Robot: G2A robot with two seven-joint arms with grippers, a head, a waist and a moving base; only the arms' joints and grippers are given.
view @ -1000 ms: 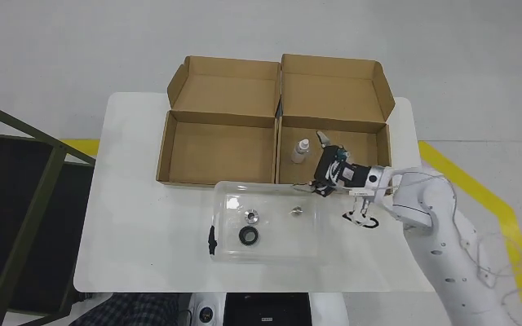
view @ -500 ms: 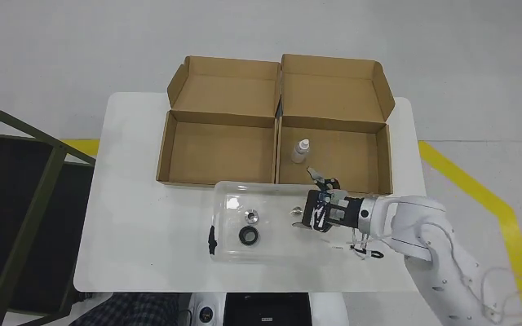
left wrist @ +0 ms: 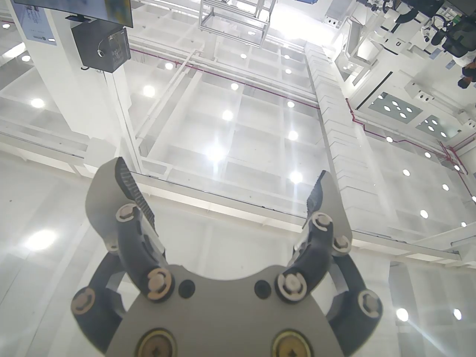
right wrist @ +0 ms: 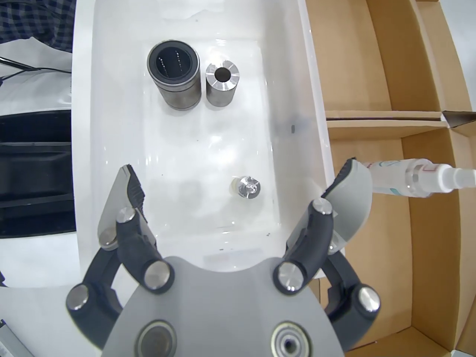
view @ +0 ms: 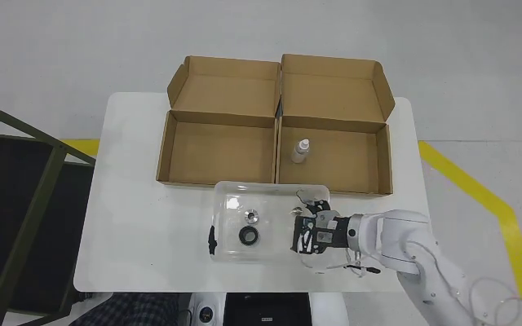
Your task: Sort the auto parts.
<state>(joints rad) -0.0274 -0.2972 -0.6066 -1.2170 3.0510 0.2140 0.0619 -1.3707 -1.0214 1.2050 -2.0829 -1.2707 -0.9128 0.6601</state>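
A clear plastic bin (view: 228, 196) stands near the table's front edge. Inside it are a black linear bearing (right wrist: 174, 72) (view: 249, 236), a silver bushing (right wrist: 222, 83) (view: 251, 217) beside it, and a small silver part (right wrist: 245, 187) at the opposite end. My right gripper (right wrist: 240, 178) (view: 298, 223) hangs open over that end, with the small part between and below its fingers. One fingertip (right wrist: 353, 172) is above the bin's rim next to the cardboard. A white bottle (right wrist: 409, 180) (view: 301, 150) stands in the right cardboard box (view: 351, 167). My left gripper (left wrist: 223, 187) is open, facing a ceiling.
The left cardboard box (view: 218, 153) sits open beside the right one, both lids folded back. A black tab (view: 211, 240) sticks to the bin's left end. A dark frame (view: 33, 212) stands left of the table. Bare tabletop (view: 139, 212) lies left of the bin.
My right gripper has come from above the right box, near the bottle, down toward the table's front to hang over the bin's right end. It stayed open.
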